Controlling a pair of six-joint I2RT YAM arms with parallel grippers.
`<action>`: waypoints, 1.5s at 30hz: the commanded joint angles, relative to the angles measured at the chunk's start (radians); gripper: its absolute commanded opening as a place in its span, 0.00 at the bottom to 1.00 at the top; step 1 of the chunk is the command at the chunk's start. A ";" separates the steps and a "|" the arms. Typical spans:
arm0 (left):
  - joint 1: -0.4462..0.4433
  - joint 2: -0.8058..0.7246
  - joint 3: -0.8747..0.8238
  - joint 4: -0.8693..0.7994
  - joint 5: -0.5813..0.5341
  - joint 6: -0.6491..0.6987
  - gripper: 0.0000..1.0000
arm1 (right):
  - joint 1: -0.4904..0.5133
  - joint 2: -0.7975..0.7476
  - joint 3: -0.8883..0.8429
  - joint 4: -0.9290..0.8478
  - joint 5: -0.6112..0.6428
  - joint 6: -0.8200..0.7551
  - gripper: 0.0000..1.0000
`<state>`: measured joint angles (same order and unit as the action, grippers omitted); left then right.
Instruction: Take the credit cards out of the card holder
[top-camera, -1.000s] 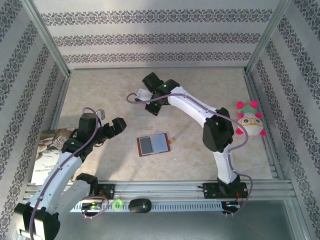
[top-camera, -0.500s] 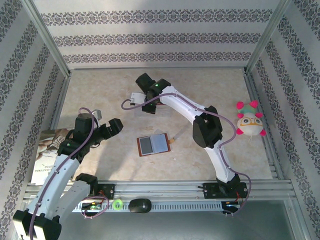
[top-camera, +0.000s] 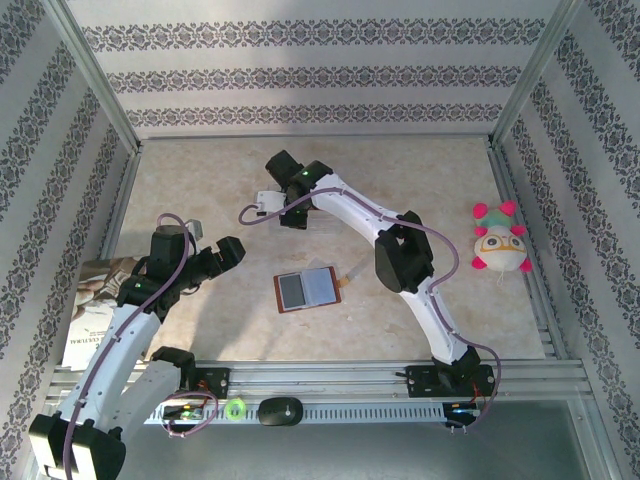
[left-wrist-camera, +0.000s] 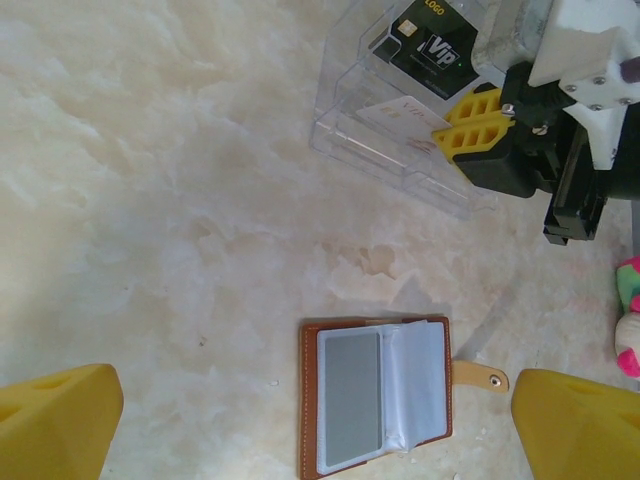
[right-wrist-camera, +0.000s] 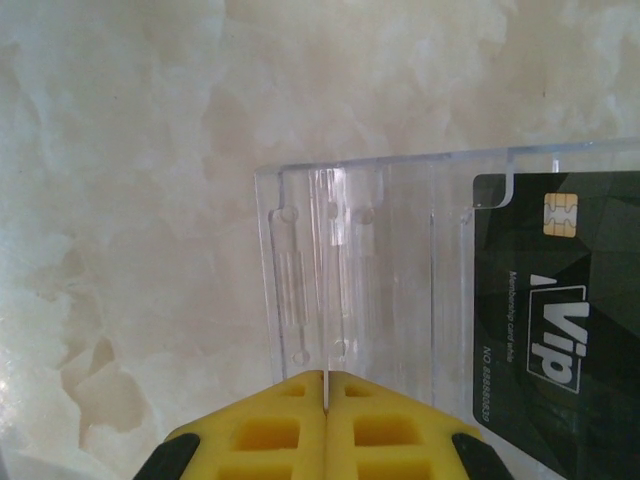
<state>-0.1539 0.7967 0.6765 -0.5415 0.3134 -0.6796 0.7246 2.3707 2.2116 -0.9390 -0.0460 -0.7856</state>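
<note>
The card holder (top-camera: 305, 289) lies open and flat at mid-table, brown with clear sleeves and a grey insert, its snap tab to the right. My left gripper (top-camera: 217, 243) hovers open to its left; in the left wrist view the card holder (left-wrist-camera: 375, 405) lies between the spread yellow fingertips (left-wrist-camera: 55, 420). My right gripper (right-wrist-camera: 325, 400) is shut on a thin credit card seen edge-on, at the near edge of a clear ridged tray (right-wrist-camera: 340, 250). A black credit card (right-wrist-camera: 560, 310) with pale "VIP" print lies in that tray. The right gripper (left-wrist-camera: 470, 125) and a pale card with red print (left-wrist-camera: 400, 112) show at the tray.
A plush toy (top-camera: 498, 240) with pink knobs sits at the right rail. A magazine (top-camera: 95, 300) lies at the left edge under the left arm. Metal frame rails bound the marble tabletop (top-camera: 200, 180); the clear tray (top-camera: 322, 222) stands behind the card holder.
The right arm has swung left, carrying its shut gripper further left along the tray. The left arm has hardly moved and the card holder lies as before.
</note>
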 joint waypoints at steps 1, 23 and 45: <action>0.018 -0.002 -0.003 -0.017 0.014 0.013 1.00 | 0.009 0.030 0.030 -0.012 -0.021 -0.010 0.00; 0.033 -0.010 -0.039 0.021 0.049 -0.010 1.00 | 0.008 -0.184 -0.256 0.519 0.138 0.164 0.34; 0.034 -0.036 -0.206 0.183 0.073 -0.098 1.00 | 0.211 -0.634 -1.029 0.513 -0.007 0.921 0.39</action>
<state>-0.1352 0.7639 0.4957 -0.4206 0.3664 -0.7517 0.8928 1.7428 1.2343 -0.3717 -0.0128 0.0334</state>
